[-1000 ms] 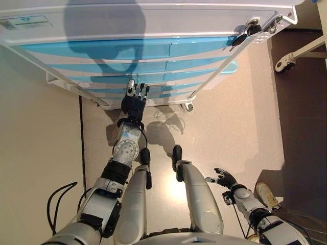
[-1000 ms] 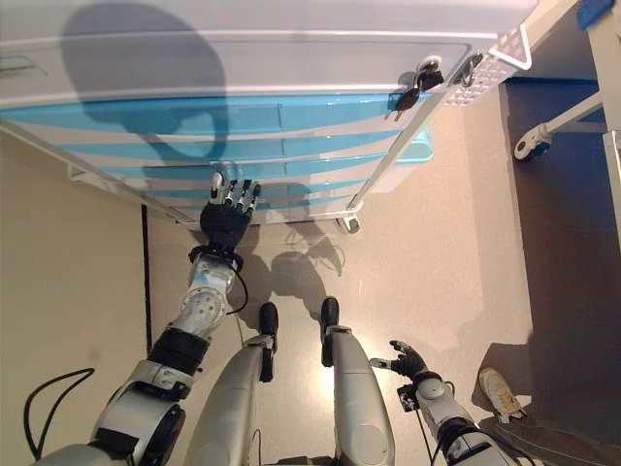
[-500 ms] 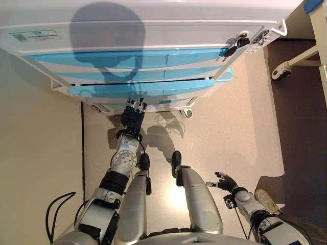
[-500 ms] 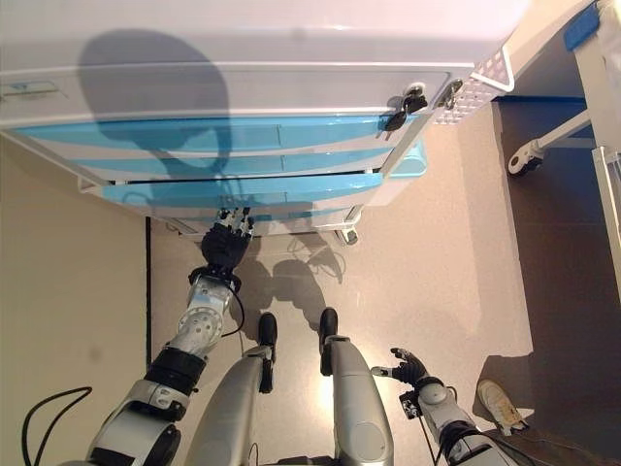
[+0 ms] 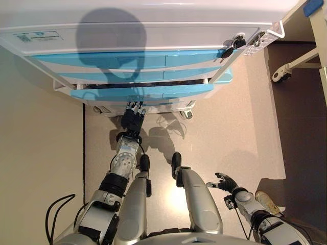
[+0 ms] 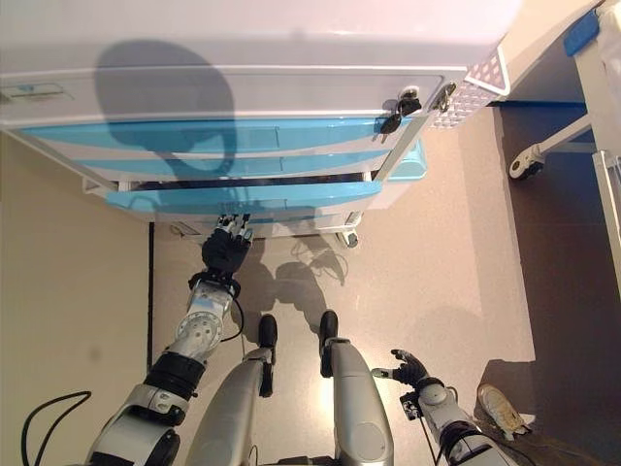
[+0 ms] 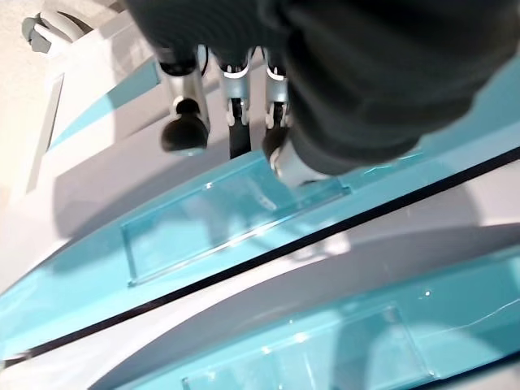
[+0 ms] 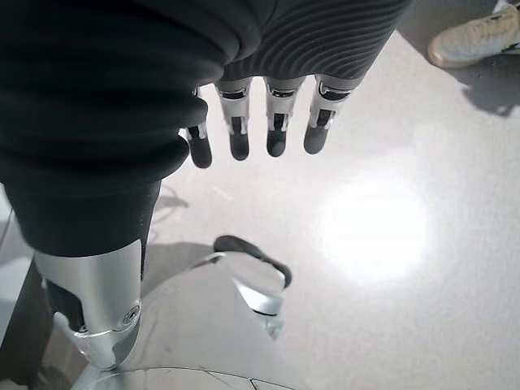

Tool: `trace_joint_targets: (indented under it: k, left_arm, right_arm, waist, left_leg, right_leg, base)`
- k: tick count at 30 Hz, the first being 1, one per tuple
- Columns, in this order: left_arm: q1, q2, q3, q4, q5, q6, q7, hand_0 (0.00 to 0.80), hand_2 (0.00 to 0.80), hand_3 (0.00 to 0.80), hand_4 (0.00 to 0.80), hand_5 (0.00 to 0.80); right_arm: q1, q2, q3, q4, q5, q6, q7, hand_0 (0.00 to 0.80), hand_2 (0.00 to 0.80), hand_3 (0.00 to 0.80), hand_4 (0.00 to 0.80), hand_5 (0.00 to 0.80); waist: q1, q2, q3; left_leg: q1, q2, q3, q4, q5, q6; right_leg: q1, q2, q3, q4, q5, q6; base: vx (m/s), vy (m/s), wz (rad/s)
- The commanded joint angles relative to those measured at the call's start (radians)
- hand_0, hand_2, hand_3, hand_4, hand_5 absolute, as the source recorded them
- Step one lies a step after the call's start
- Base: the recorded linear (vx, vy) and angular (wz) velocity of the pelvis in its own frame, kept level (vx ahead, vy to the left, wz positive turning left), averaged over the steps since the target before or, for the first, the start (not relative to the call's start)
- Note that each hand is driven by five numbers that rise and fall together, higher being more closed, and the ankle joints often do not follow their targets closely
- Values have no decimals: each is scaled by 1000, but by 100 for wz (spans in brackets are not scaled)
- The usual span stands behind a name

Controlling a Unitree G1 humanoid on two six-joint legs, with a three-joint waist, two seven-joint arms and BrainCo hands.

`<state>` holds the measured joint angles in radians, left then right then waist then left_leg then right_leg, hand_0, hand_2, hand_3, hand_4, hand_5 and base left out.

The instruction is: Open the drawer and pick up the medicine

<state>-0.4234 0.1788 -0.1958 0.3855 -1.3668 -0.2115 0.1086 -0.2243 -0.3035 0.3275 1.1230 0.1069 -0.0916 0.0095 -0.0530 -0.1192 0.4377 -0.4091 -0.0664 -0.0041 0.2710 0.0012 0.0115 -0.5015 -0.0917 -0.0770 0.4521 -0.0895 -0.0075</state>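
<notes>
A white cart [image 5: 153,30] with several blue drawers stands in front of me. One blue drawer [image 5: 143,93] is pulled out a little, with a dark gap above its front. My left hand [image 5: 132,118] reaches up to that drawer's lower edge. In the left wrist view its fingers [image 7: 183,130] curl into the clear handle recess of the drawer front [image 7: 244,211]. My right hand [image 5: 225,181] hangs low at my right side with relaxed fingers [image 8: 276,122], empty. No medicine shows; the drawer's inside is hidden.
Keys [image 5: 230,48] hang at the cart's right corner. A caster leg of other furniture [image 5: 281,74] stands to the right. A person's shoe [image 5: 266,200] is on the floor by my right hand. A black cable [image 5: 56,204] lies at the lower left.
The blue drawer has come out from the cart with my left hand pulling at its front. My left hand has moved back toward me. The camera has shifted a little.
</notes>
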Motion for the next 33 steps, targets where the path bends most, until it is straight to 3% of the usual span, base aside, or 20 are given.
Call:
trace_joint_targets:
  k: [1,8,17,24,26,33]
  left_arm:
    - [-77,19,57,-285,70,-85,-139,800,800,800,800,800]
    - [37,4,81,-315,71,-73,-152,800,800,800,800,800]
    - [258,-25,131,-355,49,-28,-184,800,800,800,800,800]
    - [376,19,138,-443,53,12,-210,800,800,800,800,800]
    - [443,51,128,-520,60,35,-232,800,800,800,800,800]
    - [551,94,119,-568,51,65,-245,800,800,800,800,800]
  right_arm:
    - [92,-16,38,21,-29,11,-8,0,0,0,0,0]
    - [93,-19,12,23,-47,16,-18,0,0,0,0,0]
    - [112,-28,-45,38,-73,20,-32,0,0,0,0,0]
    - [111,-40,-66,53,-98,28,-40,0,0,0,0,0]
    - [115,-49,-80,65,-105,31,-46,0,0,0,0,0]
    - [106,-56,-82,76,-125,36,-54,0,0,0,0,0]
  waist:
    - [49,5,-87]
    - [78,19,-70]
    - [126,65,-61]
    - [160,99,-68]
    - [184,122,-74]
    - [212,148,-82]
  left_leg:
    - [-59,-38,-29,35,-18,20]
    - [-44,-51,-59,76,-30,17]
    - [-7,-84,-131,134,-49,10]
    - [21,-105,-179,137,-49,12]
    - [35,-121,-209,131,-46,13]
    - [39,-130,-222,132,-45,21]
  right_leg:
    - [2,-24,-2,-74,115,63]
    - [36,-43,-26,-11,77,54]
    - [110,-74,-94,58,15,37]
    - [149,-98,-141,82,-13,36]
    - [171,-117,-172,98,-32,34]
    - [174,-127,-190,107,-37,37]
  base:
    - [-1,-7,4]
    - [0,-27,17]
    - [3,-28,27]
    - [2,-7,31]
    - [4,-2,32]
    - [-6,10,24]
